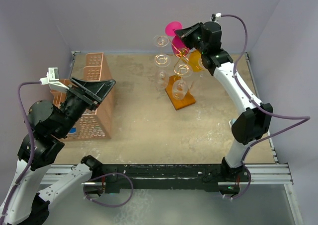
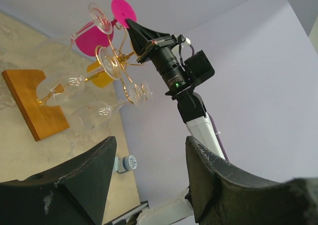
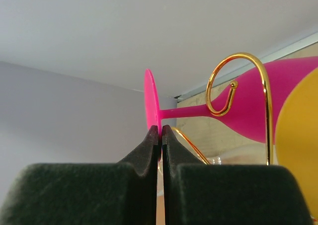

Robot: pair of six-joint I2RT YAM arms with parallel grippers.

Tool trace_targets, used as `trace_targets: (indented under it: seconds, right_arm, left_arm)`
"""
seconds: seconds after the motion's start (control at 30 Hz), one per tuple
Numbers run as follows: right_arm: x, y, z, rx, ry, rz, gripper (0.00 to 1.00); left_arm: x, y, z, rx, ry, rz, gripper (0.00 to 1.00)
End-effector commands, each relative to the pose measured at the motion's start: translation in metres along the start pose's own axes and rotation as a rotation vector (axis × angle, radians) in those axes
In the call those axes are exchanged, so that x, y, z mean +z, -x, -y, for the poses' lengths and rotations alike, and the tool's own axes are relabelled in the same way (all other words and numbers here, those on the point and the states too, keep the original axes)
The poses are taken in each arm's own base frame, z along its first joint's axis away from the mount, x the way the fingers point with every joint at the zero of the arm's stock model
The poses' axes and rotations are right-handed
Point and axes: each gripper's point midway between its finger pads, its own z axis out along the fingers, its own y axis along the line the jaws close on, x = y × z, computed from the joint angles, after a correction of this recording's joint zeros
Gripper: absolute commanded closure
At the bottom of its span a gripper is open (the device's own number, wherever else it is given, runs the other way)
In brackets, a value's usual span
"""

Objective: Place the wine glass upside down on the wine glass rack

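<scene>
Right gripper (image 3: 160,131) fully closed, tips pinching the foot rim of the pink wine glass (image 3: 258,111). Glass is upside down, stem through a gold scroll of the wine glass rack (image 1: 183,100), far table centre. Left gripper (image 2: 149,150) wide open, holding nothing.

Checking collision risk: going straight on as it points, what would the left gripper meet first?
Likely the right arm's white forearm, in line with the gap of the open left gripper; otherwise the purple wall. The wine glass rack sits off to one side. Depth is unclear.
</scene>
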Motion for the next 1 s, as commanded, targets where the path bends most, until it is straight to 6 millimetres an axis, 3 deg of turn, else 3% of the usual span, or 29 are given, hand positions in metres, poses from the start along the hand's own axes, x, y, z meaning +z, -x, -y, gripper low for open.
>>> trace_targets:
  seconds: [0.0, 0.27, 0.7, 0.97]
  right_arm:
    - [-0.022, 0.025, -0.025, 0.028, 0.046, 0.077, 0.99]
    - [-0.026, 0.031, -0.016, 0.036, 0.015, 0.115, 0.99]
    - [-0.030, 0.060, -0.001, 0.063, -0.045, 0.234, 0.99]
    - [-0.023, 0.067, -0.007, 0.026, -0.006, 0.244, 0.98]
  left_arm:
    - [-0.001, 0.006, 0.011, -0.013, -0.041, 0.024, 0.45]
    - [-0.004, 0.006, 0.010, -0.017, -0.040, 0.028, 0.45]
    - [-0.009, 0.008, 0.009, -0.017, -0.036, 0.034, 0.45]
    - [-0.012, 0.010, 0.010, -0.018, -0.038, 0.042, 0.45]
